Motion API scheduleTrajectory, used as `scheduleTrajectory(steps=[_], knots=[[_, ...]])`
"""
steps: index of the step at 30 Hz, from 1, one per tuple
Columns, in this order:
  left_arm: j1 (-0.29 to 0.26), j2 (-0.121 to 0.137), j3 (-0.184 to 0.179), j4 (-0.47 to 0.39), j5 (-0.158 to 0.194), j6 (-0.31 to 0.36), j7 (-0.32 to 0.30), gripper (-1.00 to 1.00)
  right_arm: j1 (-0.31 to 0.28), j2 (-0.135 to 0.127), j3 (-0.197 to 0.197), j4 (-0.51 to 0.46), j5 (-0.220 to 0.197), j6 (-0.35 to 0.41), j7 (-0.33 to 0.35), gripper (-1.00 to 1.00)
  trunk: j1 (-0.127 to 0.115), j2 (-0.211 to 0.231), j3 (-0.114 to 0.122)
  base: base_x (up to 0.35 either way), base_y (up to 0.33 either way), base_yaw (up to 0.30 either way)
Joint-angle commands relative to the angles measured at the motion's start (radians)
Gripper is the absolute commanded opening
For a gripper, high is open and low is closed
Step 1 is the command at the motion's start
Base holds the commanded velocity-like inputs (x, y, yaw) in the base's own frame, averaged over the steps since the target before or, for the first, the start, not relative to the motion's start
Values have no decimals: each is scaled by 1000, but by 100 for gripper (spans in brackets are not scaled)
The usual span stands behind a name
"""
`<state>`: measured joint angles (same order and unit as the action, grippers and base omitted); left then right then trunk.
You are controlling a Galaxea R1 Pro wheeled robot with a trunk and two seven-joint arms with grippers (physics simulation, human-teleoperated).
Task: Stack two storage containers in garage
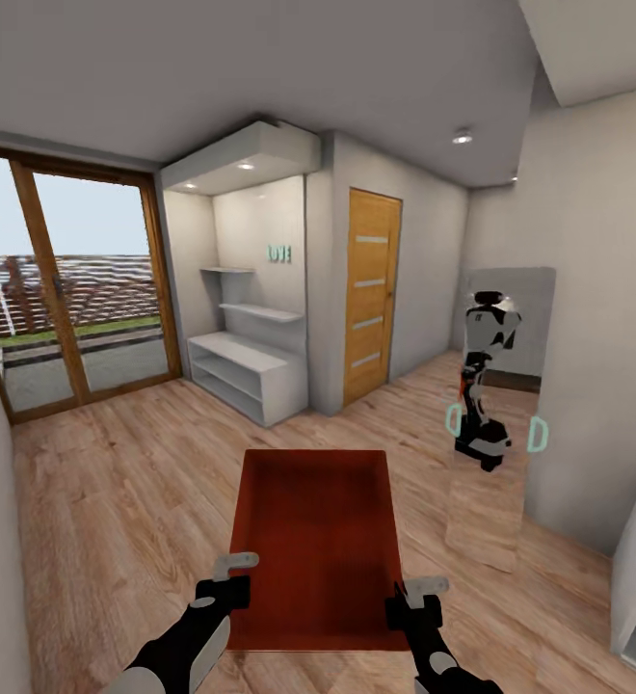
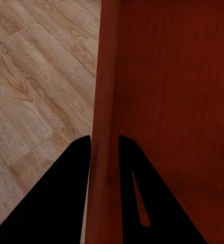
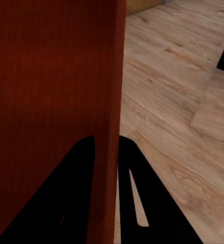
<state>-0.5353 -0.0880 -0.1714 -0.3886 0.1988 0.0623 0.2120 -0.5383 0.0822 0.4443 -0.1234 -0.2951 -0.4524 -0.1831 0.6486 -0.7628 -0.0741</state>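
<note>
a red-orange storage container [image 1: 316, 540] is being carried at lower centre, its side walls being pinched by the left gripper [image 1: 233, 569] and right gripper [image 1: 416, 590], likely so it is being kept level above the wood floor [image 1: 116, 501].

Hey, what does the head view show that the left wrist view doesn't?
Head view alone: both grippers, left and right, on opposite walls of the storage container, plus a wooden door, white shelves and a mirror reflecting the robot. Left wrist view alone: fingers straddling the container's thin wall. Both: red container, plank floor.
</note>
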Motion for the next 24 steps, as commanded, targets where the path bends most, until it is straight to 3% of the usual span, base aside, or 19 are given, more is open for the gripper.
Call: scheduleTrajectory(steps=[1, 24], knots=[[0, 2, -8, 2, 11, 7, 17, -100, -2, -4, -9, -1, -12, -60, -65, -100, 1, -1, -2, 321, 0, 5], [0, 2, -8, 2, 11, 7, 17, -100, -2, -5, -9, -1, -12, -58, -67, -100, 1, -1, -2, 321, 0, 0]])
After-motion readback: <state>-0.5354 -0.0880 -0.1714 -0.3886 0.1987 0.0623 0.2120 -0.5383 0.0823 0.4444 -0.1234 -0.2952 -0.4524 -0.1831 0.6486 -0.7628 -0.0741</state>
